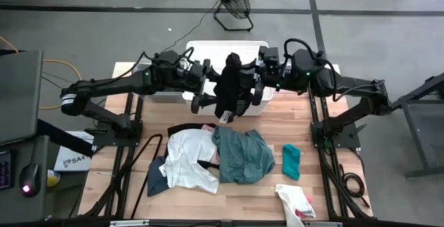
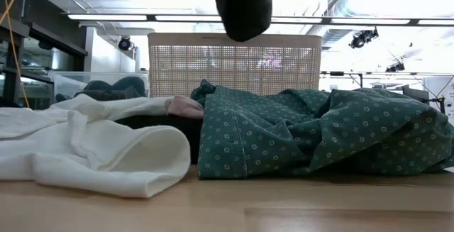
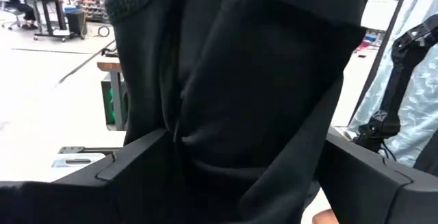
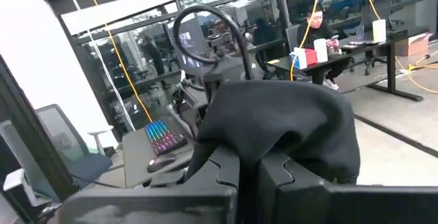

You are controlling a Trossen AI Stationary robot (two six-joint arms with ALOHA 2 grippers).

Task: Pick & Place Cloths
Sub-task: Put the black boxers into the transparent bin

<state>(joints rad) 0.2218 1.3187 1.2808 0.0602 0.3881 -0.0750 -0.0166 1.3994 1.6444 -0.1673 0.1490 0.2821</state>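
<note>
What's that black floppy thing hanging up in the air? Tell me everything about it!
It's a black cloth, soft and crumpled, maybe a sweatshirt. It hangs limp in folds, lifted clear off the table, in front of the white basket. The right gripper is shut on its top, so the cloth bunches over the fingers. The left gripper stands open around it, a finger on each side. Its lower end dangles above the pile, touching nothing there.

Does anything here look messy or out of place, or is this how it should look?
Mostly an untidy heap: a white cloth and a teal-green cloth lie crumpled and overlapping on the table. A small teal cloth lies apart, and another cloth hangs over the table's edge. Nothing looks damaged or spilled.
</note>
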